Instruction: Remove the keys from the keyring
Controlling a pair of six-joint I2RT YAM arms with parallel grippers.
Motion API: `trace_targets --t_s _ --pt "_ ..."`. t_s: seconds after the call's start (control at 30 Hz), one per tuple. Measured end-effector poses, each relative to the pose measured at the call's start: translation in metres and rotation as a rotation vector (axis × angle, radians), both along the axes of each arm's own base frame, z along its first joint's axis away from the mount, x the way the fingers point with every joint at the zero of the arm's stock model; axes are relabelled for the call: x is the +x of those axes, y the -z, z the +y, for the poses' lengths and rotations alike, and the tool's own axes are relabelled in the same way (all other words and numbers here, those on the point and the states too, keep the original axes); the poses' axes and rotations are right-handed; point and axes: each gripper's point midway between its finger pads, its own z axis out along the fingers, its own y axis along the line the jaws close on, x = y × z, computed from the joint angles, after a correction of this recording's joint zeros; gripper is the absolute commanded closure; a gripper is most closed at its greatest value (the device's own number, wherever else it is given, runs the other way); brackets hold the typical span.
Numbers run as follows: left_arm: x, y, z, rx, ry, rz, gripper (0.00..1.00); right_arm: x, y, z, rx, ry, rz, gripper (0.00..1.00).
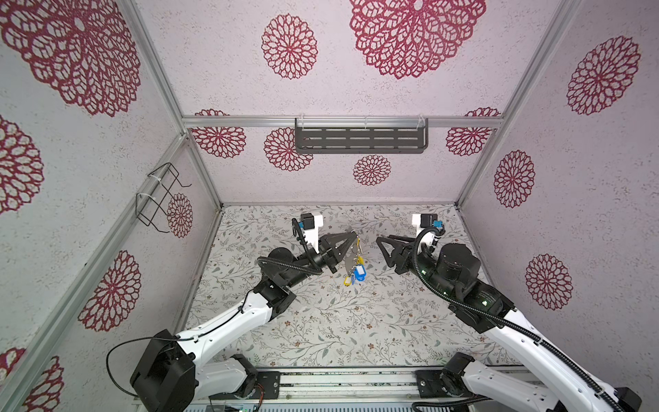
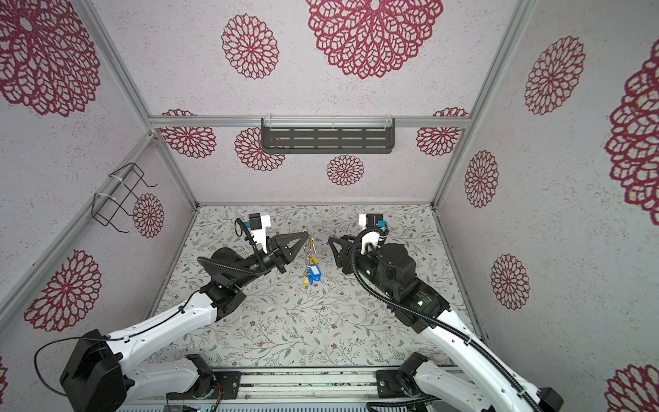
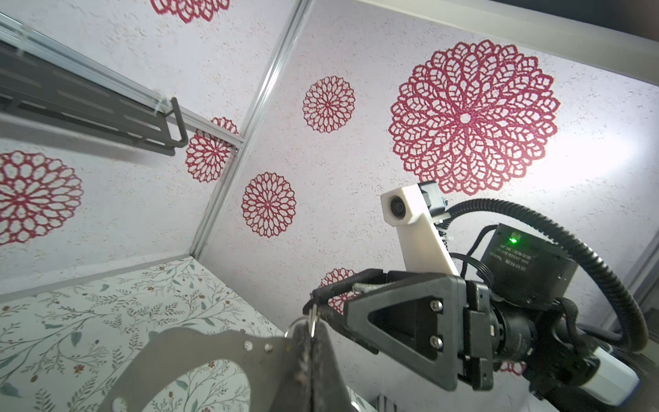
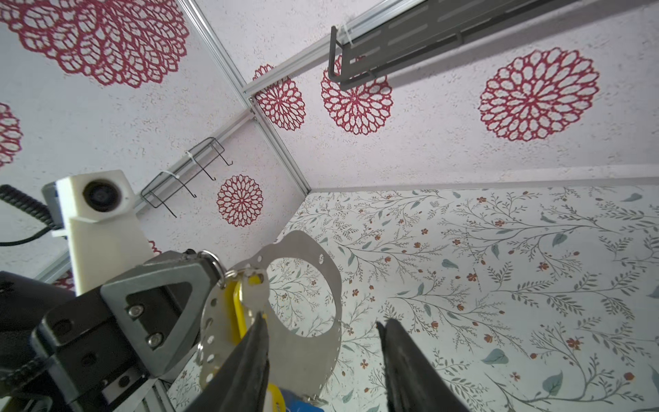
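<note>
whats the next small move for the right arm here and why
Probably ease the right claw forward onto the yellow key and close. Its jaws stand open and empty, apart from the keyring in both top views, while the shut left claw holds the keyring up with the keys hanging free.

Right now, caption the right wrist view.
Left claw grips the keyring at its edge; right claw stands open near a yellow key.
</note>
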Motion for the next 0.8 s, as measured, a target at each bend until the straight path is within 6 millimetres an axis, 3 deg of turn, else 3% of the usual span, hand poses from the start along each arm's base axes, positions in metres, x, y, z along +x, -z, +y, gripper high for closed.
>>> trace_targets --t_s 0.27,0.37,0.47,0.6,0.8 --pt "-0.007 0.012 -0.003 0.061 0.098 0.058 1.00 -0.002 0.013 0.031 0.070 -0.141 -0.002 0.80" --pt "-0.005 0.017 0.000 0.060 0.129 0.097 1.00 -0.006 0.016 0.039 0.074 -0.189 0.006 0.84" --pt "0.002 0.022 0.004 0.047 0.148 0.156 1.00 -0.007 0.003 0.045 0.064 -0.223 -0.015 0.83" --pt "0.008 0.027 0.005 0.026 0.174 0.211 1.00 -0.008 -0.021 0.050 0.062 -0.251 -0.071 0.74" --pt "0.006 0.030 0.003 0.011 0.227 0.272 1.00 -0.005 -0.015 0.062 0.042 -0.292 -0.069 0.71"
